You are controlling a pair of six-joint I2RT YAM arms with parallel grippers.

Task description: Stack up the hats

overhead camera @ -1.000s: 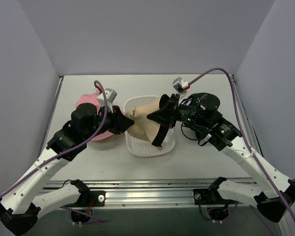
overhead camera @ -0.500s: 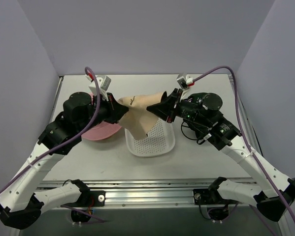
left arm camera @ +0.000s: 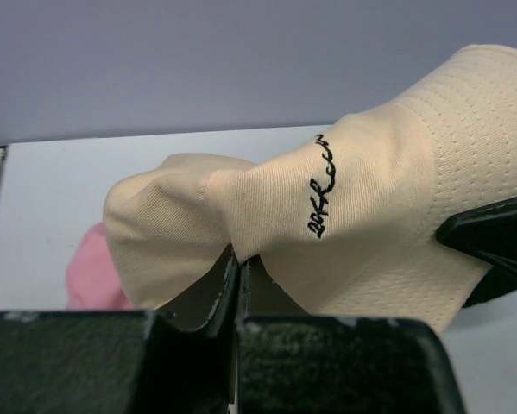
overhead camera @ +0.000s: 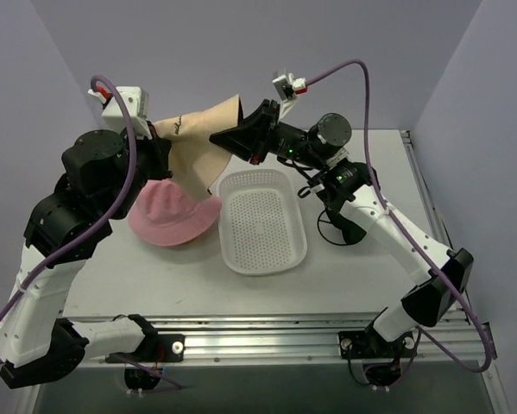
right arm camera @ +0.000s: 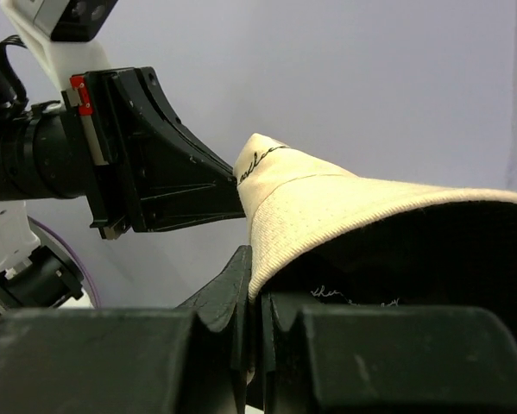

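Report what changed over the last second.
Both arms lifted the beige hat from above the white tray, up and leftward toward the pink hat. It is still held in the air. The left fingers closed on it as it rose. The right fingers stayed shut on its edge. The pink hat and the white tray kept their places.

Hat (overhead camera: 173,217) just left of tray (overhead camera: 267,235)

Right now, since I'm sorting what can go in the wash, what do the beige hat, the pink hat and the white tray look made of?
The beige hat: soft woven cloth, likely cotton, matte; it folds and shows weave and stitched lettering. The pink hat: seemingly similar matte fabric; floppy brim. The white tray: probably rigid plastic, smooth, with regular rows of holes.
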